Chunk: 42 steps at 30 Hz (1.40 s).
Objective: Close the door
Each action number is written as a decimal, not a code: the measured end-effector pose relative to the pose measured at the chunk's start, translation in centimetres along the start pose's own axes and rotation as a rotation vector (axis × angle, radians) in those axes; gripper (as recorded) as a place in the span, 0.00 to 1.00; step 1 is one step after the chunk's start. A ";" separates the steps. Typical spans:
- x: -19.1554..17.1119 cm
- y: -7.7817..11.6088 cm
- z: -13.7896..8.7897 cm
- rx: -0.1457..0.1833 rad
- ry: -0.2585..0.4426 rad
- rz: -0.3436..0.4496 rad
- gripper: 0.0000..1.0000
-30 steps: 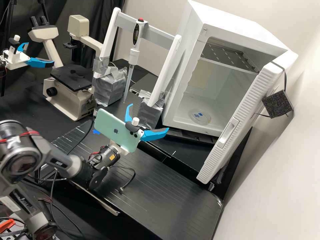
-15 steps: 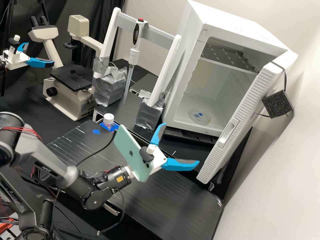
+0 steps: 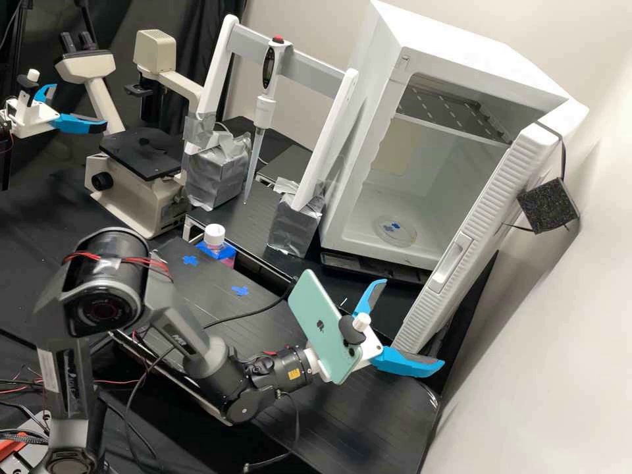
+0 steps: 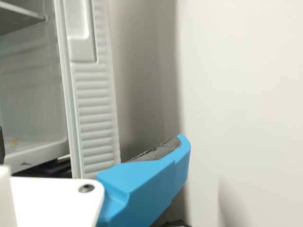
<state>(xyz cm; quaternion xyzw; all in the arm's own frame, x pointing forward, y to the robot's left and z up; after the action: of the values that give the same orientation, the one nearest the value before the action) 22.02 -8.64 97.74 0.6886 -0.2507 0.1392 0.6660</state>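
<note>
In the high view my gripper (image 3: pixel 409 325) stands open at the lower end of the white door (image 3: pixel 484 210), its two blue fingers spread wide with nothing between them. One finger overlaps the door's bottom corner from this angle; whether they touch I cannot tell. The door hangs wide open from the white cabinet (image 3: pixel 361 151), whose inside shows a rack and a round dish. In the wrist view one blue finger (image 4: pixel 147 184) appears beside the ribbed door edge (image 4: pixel 97 118), with the pale wall beyond it.
The pale wall (image 3: pixel 540 368) rises close beside the door. A pipette (image 3: pixel 264 108) hangs from a white frame with taped feet. A microscope (image 3: pixel 141 178) and a white-capped bottle (image 3: pixel 214 237) stand further left. A black foam block (image 3: pixel 548 205) is strapped to the door's outer side.
My arm has swung across the bench toward the door's lower end, the gripper staying open. The bottle and blue marks have come into sight behind it. The door has not moved.
</note>
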 end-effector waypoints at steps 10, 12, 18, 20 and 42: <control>2.4 -2.5 -0.2 -0.040 0.032 -0.043 1.00; 2.5 -2.7 -0.5 -0.036 0.039 -0.050 1.00; 2.5 -2.9 -0.8 -0.033 0.047 -0.052 1.00; 2.5 -2.9 -1.0 -0.031 0.047 -0.058 1.00; -2.5 -4.6 -9.0 0.053 0.268 -0.196 1.00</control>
<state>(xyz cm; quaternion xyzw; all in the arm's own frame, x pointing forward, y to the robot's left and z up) 23.68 0.57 93.24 0.7023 -0.0875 0.1708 0.6855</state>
